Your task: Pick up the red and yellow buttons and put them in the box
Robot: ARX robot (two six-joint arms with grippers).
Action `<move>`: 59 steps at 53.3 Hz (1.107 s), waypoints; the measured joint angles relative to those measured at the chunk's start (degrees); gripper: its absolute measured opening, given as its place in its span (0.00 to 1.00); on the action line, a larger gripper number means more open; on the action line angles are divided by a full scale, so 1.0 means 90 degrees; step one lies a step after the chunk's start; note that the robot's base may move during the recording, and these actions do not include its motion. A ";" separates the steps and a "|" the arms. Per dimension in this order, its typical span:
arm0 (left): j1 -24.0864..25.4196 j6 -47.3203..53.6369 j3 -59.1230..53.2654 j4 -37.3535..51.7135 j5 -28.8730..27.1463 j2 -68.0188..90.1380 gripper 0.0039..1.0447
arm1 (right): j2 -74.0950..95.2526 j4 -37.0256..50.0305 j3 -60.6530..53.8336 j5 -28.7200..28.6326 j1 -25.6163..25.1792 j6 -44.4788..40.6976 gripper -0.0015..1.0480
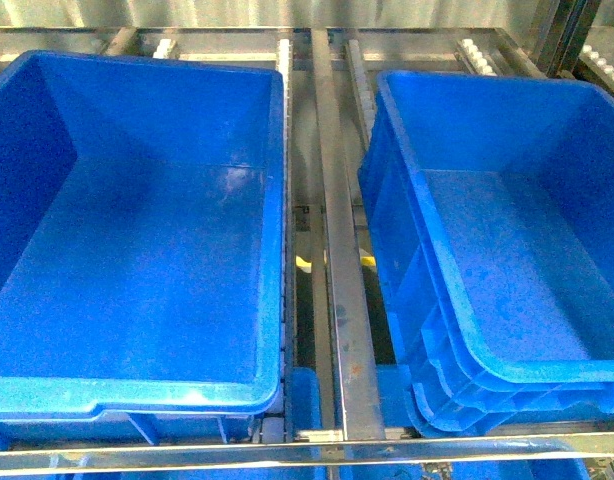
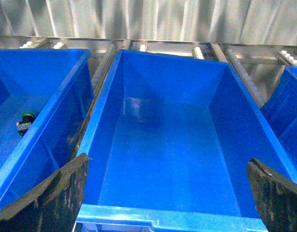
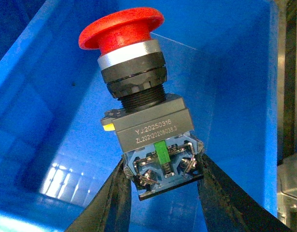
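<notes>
Two black fingers (image 3: 114, 203) of the right gripper (image 3: 160, 181) are squeezed tight on the red button (image 3: 139, 96), one on each side of its blue and grey bottom block. The red button is up in the air and a bit tilted. Its round red cap is on top, with a silver ring under the cap and a black body with small white writing on it. Under it is the inside of a deep blue crate (image 3: 42, 96), and the button does not touch it. I cannot tell from this view if that crate is the box. The left gripper (image 2: 168, 162) has its fingers (image 2: 56, 198) spread far apart. It hangs over the near end of a long blue crate (image 2: 168, 145) with a smooth, shiny floor. Just beside that one is a side crate (image 2: 66, 92), also blue, and a green switch (image 2: 26, 118) lies on its floor close to the wall. In the front view a big blue crate (image 1: 137, 280) sits on the left. The box (image 1: 455, 300) sits on the right, with more rims stacked under its own rim. A long metal rail (image 1: 342, 300) runs from near to far between them, so the two do not touch. A small yellow bit (image 1: 305, 262) shows down in the gap by the rail, too small to tell what it is.
</notes>
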 joint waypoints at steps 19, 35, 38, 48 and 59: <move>-0.0002 0.0000 0.0000 0.0000 -0.0002 0.0000 0.93 | 0.3291 0.0284 0.2829 0.0891 0.0692 0.1751 0.30; -0.0002 0.0002 0.0000 0.0000 -0.0002 0.0000 0.93 | 0.5219 -0.0359 0.5299 0.1445 0.0755 0.3497 0.30; -0.0002 0.0002 0.0000 0.0000 0.0000 0.0000 0.93 | 0.5501 -0.0430 0.5535 0.1559 0.0838 0.3706 0.30; 0.0000 0.0002 0.0000 0.0000 -0.0002 0.0000 0.93 | 0.5962 -0.0544 0.5717 0.1690 0.1088 0.3874 0.30; 0.0000 0.0002 0.0000 0.0000 -0.0002 0.0000 0.93 | 0.6494 -0.0617 0.6071 0.1863 0.1311 0.3922 0.30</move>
